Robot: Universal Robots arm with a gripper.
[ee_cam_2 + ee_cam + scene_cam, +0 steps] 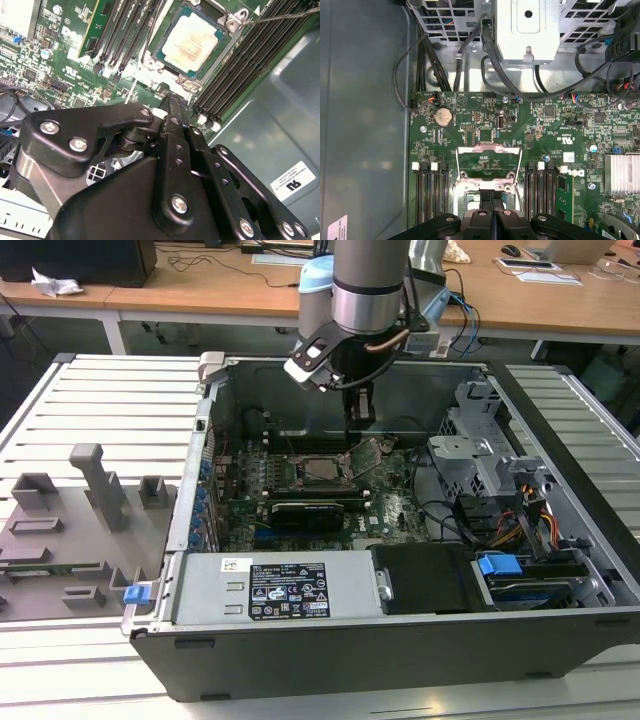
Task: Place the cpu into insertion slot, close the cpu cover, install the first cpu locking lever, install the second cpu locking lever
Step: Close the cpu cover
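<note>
A black label plate with white print and small marks sits on the grey power-supply housing, its lettering too small to make out; a white sticker with black print stands on the case wall; the cpu carries faint, unreadable print; white lettering dots the green motherboard.

cpu: silvery-grey top, green edges
motherboard: green
gripper: black
cpu cover: silvery metal frame
computer case: grey
</note>
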